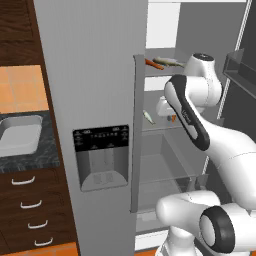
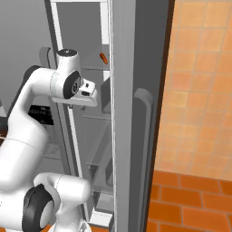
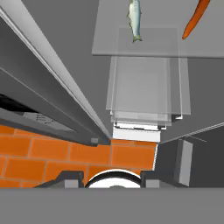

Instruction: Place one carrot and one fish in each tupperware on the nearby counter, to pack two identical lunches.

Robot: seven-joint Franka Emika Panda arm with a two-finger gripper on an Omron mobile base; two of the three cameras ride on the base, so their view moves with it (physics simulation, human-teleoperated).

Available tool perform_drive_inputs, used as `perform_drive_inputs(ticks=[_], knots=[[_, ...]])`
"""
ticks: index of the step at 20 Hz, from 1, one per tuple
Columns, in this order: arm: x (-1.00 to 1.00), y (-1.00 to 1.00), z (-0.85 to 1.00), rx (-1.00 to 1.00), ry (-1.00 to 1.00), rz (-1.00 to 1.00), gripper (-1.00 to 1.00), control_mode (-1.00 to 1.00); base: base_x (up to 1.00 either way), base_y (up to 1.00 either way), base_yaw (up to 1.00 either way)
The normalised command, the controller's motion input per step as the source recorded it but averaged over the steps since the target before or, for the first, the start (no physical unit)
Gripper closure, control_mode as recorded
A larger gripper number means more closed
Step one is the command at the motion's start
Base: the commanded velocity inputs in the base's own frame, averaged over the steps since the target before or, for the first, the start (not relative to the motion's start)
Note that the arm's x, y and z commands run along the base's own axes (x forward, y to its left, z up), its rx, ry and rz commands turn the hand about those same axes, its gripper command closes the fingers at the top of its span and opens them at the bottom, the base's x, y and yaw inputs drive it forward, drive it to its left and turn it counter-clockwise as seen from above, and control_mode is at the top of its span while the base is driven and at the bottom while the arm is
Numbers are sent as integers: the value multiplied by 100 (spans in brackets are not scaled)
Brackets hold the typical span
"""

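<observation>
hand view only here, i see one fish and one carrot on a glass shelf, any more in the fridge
Observer: Yes. In the left base view a second carrot and a second fish lie on the shelf above that one.
Operator: where's the counter from here
Observer: The counter is to the left of the fridge door with the dispenser, over drawers with silver handles.
Operator: whats on the arms right
Observer: In the right base view the open fridge door stands there on edge, with an orange tiled wall beyond it.
</observation>
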Motion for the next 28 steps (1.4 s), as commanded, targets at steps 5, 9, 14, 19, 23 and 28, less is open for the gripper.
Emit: perform_drive_inputs(ticks=[5, 9, 14, 19, 23, 28], knots=[[1, -12, -5, 0, 0, -2, -100, -100, 0, 0, 0], [45, -51, -23, 0, 0, -15, -100, -100, 0, 0, 0], [70, -20, -34, -10, 0, -25, -100, -100, 0, 0, 0], [64, -11, -35, -13, 0, -22, -100, -100, 0, 0, 0], [47, -28, -39, -7, 0, -12, -100, -100, 0, 0, 0], [51, -32, -33, -2, 0, -5, -100, -100, 0, 0, 0]])
